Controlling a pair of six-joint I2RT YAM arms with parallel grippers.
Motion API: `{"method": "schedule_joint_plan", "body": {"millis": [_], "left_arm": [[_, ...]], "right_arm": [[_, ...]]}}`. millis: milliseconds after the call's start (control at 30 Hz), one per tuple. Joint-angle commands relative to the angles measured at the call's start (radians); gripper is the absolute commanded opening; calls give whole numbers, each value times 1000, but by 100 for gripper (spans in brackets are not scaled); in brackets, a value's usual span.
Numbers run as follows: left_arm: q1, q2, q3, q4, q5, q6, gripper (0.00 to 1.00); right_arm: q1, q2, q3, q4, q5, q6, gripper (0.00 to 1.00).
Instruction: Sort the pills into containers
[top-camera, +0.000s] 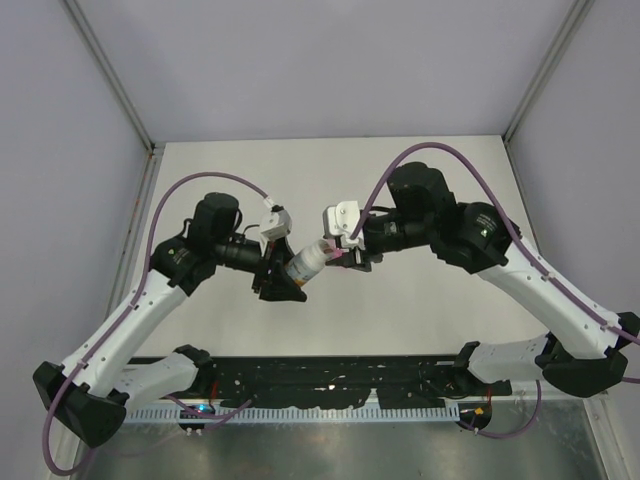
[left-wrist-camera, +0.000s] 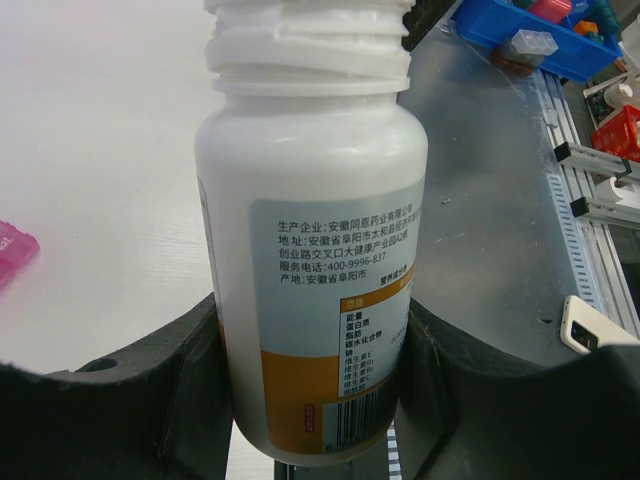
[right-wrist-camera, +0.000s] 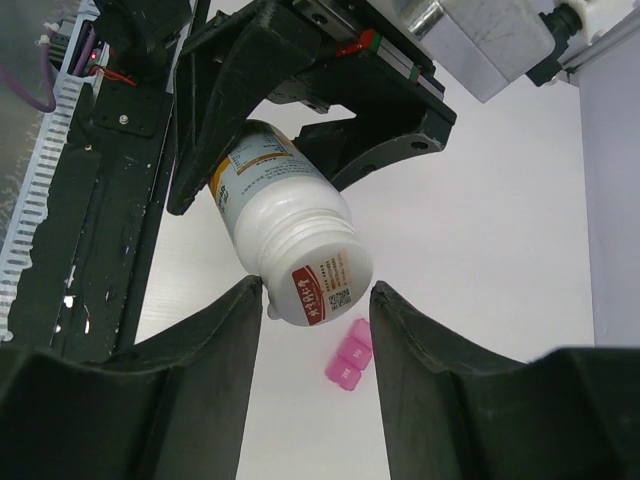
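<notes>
A white pill bottle (top-camera: 305, 264) with an orange-and-grey label hangs tilted above the table, cap toward the right arm. My left gripper (left-wrist-camera: 312, 330) is shut on the bottle's body (left-wrist-camera: 310, 230), one finger on each side. My right gripper (right-wrist-camera: 316, 288) is closing around the white cap (right-wrist-camera: 322, 285), and both fingers have yet to meet its sides. The containers, a pink strip of joined square compartments (right-wrist-camera: 348, 361), lie on the white table just under the cap, and show at the left edge of the left wrist view (left-wrist-camera: 12, 250). No pills are in view.
A grey metal bench (left-wrist-camera: 490, 200) runs along the table's near side, with a blue parts bin (left-wrist-camera: 540, 40) and a red item (left-wrist-camera: 620, 130) beyond it. The black base rail (right-wrist-camera: 100, 200) lies to the left in the right wrist view. Enclosure walls ring the table (top-camera: 330, 170).
</notes>
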Motion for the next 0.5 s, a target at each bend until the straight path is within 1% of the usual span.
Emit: {"method": "schedule_joint_plan", "body": {"millis": [0, 100, 167, 300, 367, 467], "left_arm": [[0, -30, -7, 48, 37, -14, 0], [0, -39, -18, 50, 36, -10, 0], [-3, -47, -25, 50, 33, 7, 0], [-7, -56, -41, 48, 17, 29, 0], [-10, -53, -39, 33, 7, 50, 0], [-15, -48, -38, 13, -4, 69, 0]], "right_arm": [[13, 13, 55, 11, 4, -8, 50], [13, 14, 59, 6, 13, -12, 44], [13, 16, 65, -4, 17, -21, 37], [13, 14, 76, -15, 25, -27, 27], [14, 17, 84, -21, 31, -30, 24], [13, 19, 90, -20, 48, -30, 24]]}}
